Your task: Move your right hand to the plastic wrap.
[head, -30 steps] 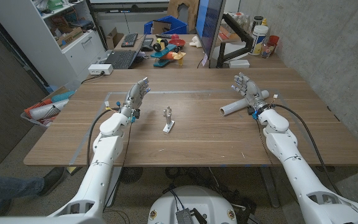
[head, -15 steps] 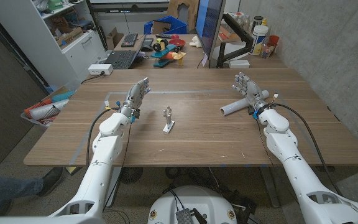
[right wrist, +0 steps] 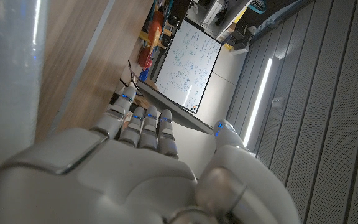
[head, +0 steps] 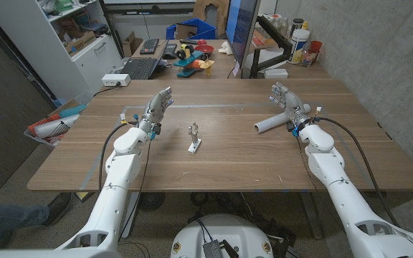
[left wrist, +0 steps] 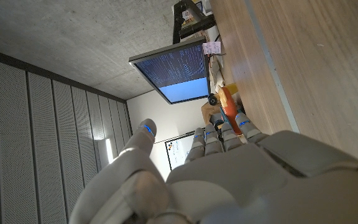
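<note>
right hand (head: 287,102) open, empty, standing beside white cylindrical plastic wrap roll (head: 271,123) near desk's right edge | advice: closing in sideways, gently, to avoid rolling it

Before you, a wooden worktop (head: 214,161), bare concrete wall (head: 378,50) on your right, white shelving unit (head: 77,36) back left, dark monitor (head: 244,29) on its arm behind, cluttered desk with a keyboard (head: 140,67), grey floor (head: 13,154) below.
</note>
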Tool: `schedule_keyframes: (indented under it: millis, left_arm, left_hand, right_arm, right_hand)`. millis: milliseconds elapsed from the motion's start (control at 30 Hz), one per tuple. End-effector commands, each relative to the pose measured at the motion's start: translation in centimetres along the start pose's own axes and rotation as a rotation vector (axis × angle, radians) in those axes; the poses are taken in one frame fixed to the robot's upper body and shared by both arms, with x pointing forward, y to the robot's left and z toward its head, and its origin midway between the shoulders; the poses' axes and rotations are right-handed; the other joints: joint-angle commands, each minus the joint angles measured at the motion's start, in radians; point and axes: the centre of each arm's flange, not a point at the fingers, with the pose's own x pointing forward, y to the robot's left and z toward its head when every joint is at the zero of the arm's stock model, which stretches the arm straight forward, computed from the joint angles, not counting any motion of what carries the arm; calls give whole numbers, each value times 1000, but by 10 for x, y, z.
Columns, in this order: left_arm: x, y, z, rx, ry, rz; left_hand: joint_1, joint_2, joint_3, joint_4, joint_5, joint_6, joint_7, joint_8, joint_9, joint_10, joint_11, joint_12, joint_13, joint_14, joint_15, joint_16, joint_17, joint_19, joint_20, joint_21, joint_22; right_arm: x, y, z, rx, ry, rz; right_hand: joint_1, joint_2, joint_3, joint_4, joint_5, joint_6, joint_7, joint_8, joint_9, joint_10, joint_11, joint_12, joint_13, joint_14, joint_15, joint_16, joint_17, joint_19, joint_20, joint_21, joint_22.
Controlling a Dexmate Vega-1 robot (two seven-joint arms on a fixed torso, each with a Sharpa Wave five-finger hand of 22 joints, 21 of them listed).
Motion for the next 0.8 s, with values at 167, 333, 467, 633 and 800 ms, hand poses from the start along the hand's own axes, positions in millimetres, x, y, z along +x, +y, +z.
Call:
schedule_keyframes:
  millis: [167,333,467,633,800]
  left_arm:
    - [2,3,9,9,-7,3]
    - [2,5,9,10,-8,3]
    - [2,6,7,5,-5,1]
    - [2,7,4,3,0,0]
    - [2,7,4,4,1,0]
  left_hand:
    - [0,9,3,-5,7,4,1,4,1,2,0,10,-2,-2,4,6,3,0,4,-4,2]
    - [-1,9,3,-6,8,5,0,4,1,3,-1,10,-3,-2,4,6,3,0,6,-7,3]
    - [-1,9,3,-7,8,6,0,5,1,3,-1,10,-5,-2,4,6,3,0,5,-9,3]
    - [-2,10,3,-7,8,7,1,5,1,3,-1,11,-6,-2,4,6,3,-1,6,-11,3]
    - [-2,11,3,-8,8,10,0,6,1,2,0,11,-8,-2,4,6,3,-2,8,-14,3]
  right_arm:
    - [2,-4,9,-79,-13,-8]
    - [2,-3,13,-116,-11,-17]
    - [1,-1,15,-151,-6,-15]
    - [1,1,17,-208,-1,-2]
    - [2,2,18,-234,5,-2]
  right_hand:
    - [-3,4,-1,-1,6,6,-10,4,-1,8,-4,-2,1,11,-1,6,-4,11,1,-9,5]
    - [-3,4,-2,-2,7,5,-13,3,-1,10,-9,-4,0,12,-2,5,-6,12,1,-11,5]
    - [-3,4,-2,-3,8,5,-17,3,-2,12,-8,-4,0,13,-4,5,-8,13,1,-12,5]
    - [-4,4,-2,-3,8,6,-20,3,-2,13,-9,-6,-1,15,-5,5,-11,14,1,-14,5]
    - [-5,4,-3,-4,9,6,-22,3,-2,14,-10,-7,-1,16,-6,5,-13,15,1,-16,5]
